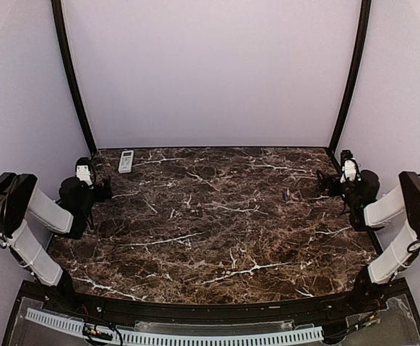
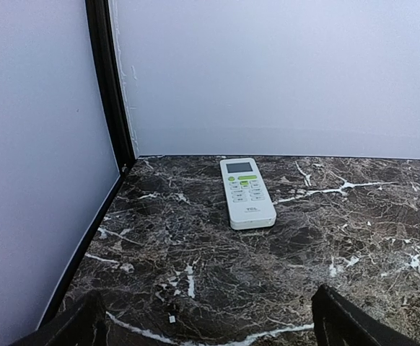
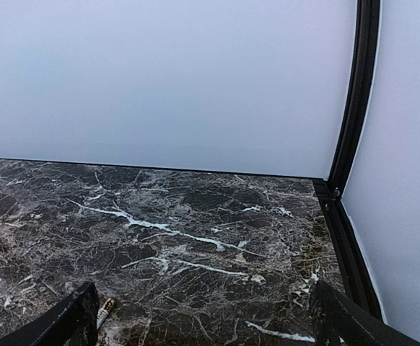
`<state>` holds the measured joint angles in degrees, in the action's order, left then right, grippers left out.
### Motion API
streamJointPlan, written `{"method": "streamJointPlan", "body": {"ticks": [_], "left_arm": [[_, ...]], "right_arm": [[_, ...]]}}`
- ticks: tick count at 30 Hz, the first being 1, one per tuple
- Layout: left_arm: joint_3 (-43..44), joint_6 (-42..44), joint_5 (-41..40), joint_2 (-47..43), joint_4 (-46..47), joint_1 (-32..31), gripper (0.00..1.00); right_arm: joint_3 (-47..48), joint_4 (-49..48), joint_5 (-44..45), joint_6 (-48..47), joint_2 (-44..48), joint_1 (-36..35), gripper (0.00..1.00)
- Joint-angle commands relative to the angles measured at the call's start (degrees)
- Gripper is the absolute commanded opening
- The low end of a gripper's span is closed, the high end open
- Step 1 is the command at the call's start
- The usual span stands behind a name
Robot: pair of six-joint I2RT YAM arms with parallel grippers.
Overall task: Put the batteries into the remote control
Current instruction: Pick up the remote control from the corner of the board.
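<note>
White, flat, rectangular plastic remote control (image 1: 125, 161), display and buttons facing up, lying at the far left corner of the dark brown, white-veined marble counter (image 1: 210, 245), close to the pale back wall (image 1: 210, 72) and a black corner post (image 2: 112, 86). One slim, dark bluish-purple cylindrical battery (image 1: 285, 194) lies well apart from it on the right half of the counter. The left pincer (image 2: 208, 321) stands with jaws spread wide, empty, on the near side of the remote control and clear of it. The right pincer (image 3: 203, 321) is likewise spread wide, holding nothing; a small slim cylinder (image 3: 105, 311) with a gold-banded end lies on the counter well below the fingers, its identity unclear.
</note>
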<state>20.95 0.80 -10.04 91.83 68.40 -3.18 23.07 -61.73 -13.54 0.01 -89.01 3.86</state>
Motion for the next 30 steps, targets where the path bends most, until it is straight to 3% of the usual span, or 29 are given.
{"method": "streamJointPlan", "body": {"ticks": [1, 9, 13, 15, 18, 21, 22, 25, 30], "left_arm": [[0.9, -0.5, 1.7, -1.3, -0.9, 0.6, 0.99], [0.9, -0.5, 1.8, -1.3, -0.9, 0.6, 0.99], [1.5, -1.3, -1.6, -2.7, -1.8, 0.3, 0.99], [4.0, -2.4, -5.3, -6.0, -9.0, -0.2, 0.99], [14.6, -2.7, -10.8, -9.7, -29.0, -1.6, 0.99], [24.4, 1.0, -9.2, -7.1, -36.6, -2.1, 0.97], [32.4, 1.9, -8.5, -5.4, -45.2, -2.2, 0.96], [48.3, 2.5, -6.5, 5.7, -62.3, -2.6, 0.94], [77.0, -1.3, 1.7, 24.4, -88.1, -2.0, 0.99]], "right_arm": [[0.2, -1.7, -0.5, -0.4, 0.2, -0.1, 0.98], [-0.5, -2.7, -1.4, 1.4, 1.0, 1.2, 0.98], [1.5, 11.1, 1.1, 2.6, 14.4, 1.2, 0.99], [3.5, 18.7, 2.4, 5.7, 20.8, 1.2, 0.98], [7.1, 26.0, -0.6, 7.9, 25.5, 1.2, 0.98], [15.7, 38.8, -6.4, 9.4, 26.5, 0.8, 0.99], [18.2, 43.0, -7.6, 9.3, 26.3, 0.1, 0.99], [25.1, 54.3, -3.5, 8.4, 25.0, -4.4, 0.99], [37.2, 73.9, 4.7, 12.4, 19.9, -9.6, 0.99]]}}
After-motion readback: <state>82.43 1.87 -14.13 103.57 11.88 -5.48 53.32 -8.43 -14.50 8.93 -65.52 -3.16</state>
